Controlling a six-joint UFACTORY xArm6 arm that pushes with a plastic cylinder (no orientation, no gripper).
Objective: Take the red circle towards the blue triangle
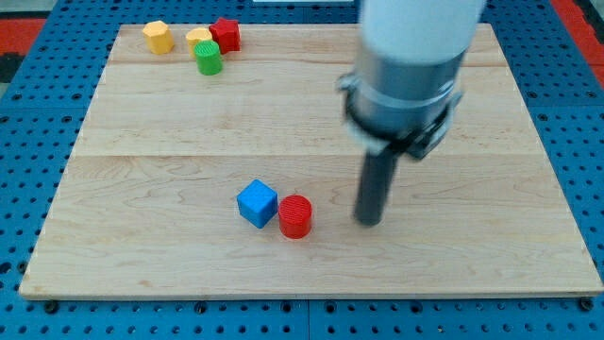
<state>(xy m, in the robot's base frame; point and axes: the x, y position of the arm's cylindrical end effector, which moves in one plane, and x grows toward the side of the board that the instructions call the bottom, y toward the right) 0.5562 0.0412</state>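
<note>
The red circle (295, 216), a short red cylinder, stands on the wooden board (142, 217) a little below its middle. It touches a blue cube (257, 203) on its left. No blue triangle shows in the camera view. My tip (369, 221) rests on the board to the right of the red circle, about a block's width away from it and not touching it. The arm's grey and white body above the rod hides part of the board at the view's top right.
At the view's top left, near the board's far edge, stand a yellow block (158, 37), a second yellow block (198, 38), a green cylinder (209, 58) and a red star-like block (226, 35), the last three packed together. A blue pegboard (28, 142) surrounds the board.
</note>
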